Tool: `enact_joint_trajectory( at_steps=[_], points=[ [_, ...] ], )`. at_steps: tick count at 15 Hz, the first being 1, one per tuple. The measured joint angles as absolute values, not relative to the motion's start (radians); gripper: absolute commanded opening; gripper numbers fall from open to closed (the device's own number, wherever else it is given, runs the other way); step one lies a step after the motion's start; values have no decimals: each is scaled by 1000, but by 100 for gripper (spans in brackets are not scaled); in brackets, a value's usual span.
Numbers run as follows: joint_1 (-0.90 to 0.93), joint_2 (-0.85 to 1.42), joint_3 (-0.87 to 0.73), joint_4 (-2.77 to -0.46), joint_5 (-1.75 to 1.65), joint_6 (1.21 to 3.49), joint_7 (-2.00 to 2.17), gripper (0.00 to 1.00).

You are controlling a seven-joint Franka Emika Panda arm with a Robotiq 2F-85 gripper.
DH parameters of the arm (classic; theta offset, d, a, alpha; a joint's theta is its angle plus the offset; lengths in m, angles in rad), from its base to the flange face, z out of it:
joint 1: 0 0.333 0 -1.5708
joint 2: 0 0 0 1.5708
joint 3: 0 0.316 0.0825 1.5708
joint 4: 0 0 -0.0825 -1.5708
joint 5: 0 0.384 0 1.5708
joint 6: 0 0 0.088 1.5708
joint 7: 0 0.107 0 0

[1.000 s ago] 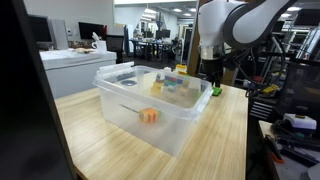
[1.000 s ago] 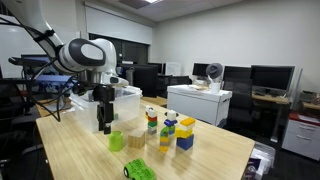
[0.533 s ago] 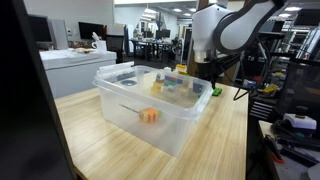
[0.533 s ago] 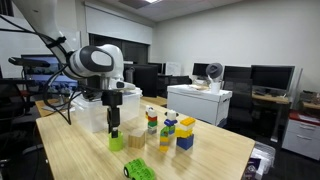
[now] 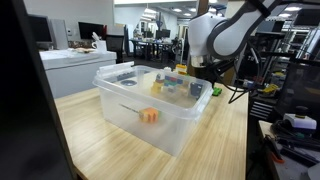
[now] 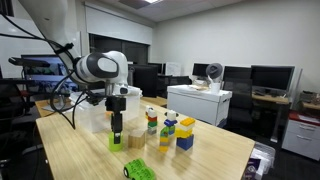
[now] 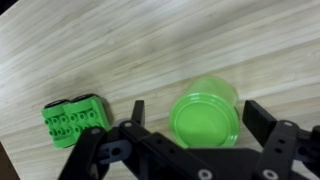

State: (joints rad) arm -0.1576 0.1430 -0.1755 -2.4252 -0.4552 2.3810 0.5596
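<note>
Wrist view: green block (image 7: pixel 73 119) flat on desk (image 7: pixel 150 40), left of green cup (image 7: pixel 208 118), apart from it. Gripper (image 7: pixel 196 110) released, fingers spread either side of cup. Cup upright, near clear bin (image 6: pixel 95 118).

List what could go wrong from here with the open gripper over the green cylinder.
1. The green cylinder sits nearer one finger of the open gripper in the wrist view; that finger might land on it or shove it aside.
2. The green brick lies close by and could get nudged.
3. The block towers stand near; a wide arm swing may topple them.
</note>
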Motion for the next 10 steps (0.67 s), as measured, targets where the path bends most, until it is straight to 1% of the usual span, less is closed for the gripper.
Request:
enact_joint_trajectory(
  at_steps=[1, 2, 4, 5, 6, 10],
  points=[
    [-152, 151, -180, -2425, -455, 2381, 565, 100],
    [-149, 159, -182, -2425, -455, 2381, 572, 97],
    [-142, 169, -187, -2425, -454, 2381, 580, 73],
    [-139, 172, -190, -2425, -453, 2381, 581, 68],
    [-138, 175, -191, -2422, -453, 2381, 581, 59],
    [-138, 177, -198, -2408, -453, 2382, 581, 33]
  ],
)
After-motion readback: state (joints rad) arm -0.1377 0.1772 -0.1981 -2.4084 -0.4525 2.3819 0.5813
